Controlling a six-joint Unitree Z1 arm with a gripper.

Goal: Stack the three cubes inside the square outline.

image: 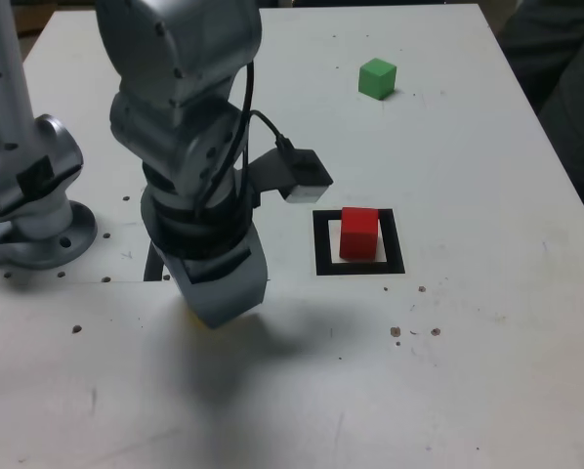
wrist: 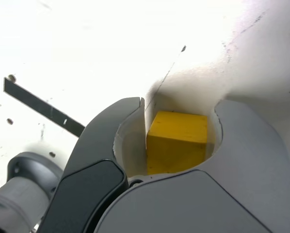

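Note:
The yellow cube point(wrist: 176, 141) rests on the white table between the two dark jaws of my gripper point(wrist: 179, 104), which is closed on it with a jaw against each side. In the exterior view the gripper point(image: 219, 293) is lowered to the table, at the left of the square outline point(image: 358, 266), and hides the yellow cube except for a sliver. The red cube point(image: 358, 233) sits inside the square outline. Far back, towards the exterior view's right, the green cube point(image: 377, 78) stands alone on the table.
The arm's grey base point(image: 33, 210) is bolted at the exterior view's left. A small camera box point(image: 302, 176) sticks out from the wrist toward the outline. A thin black strip point(wrist: 43, 108) lies on the table near the gripper. Dark fabric point(image: 565, 88) borders the table's right edge.

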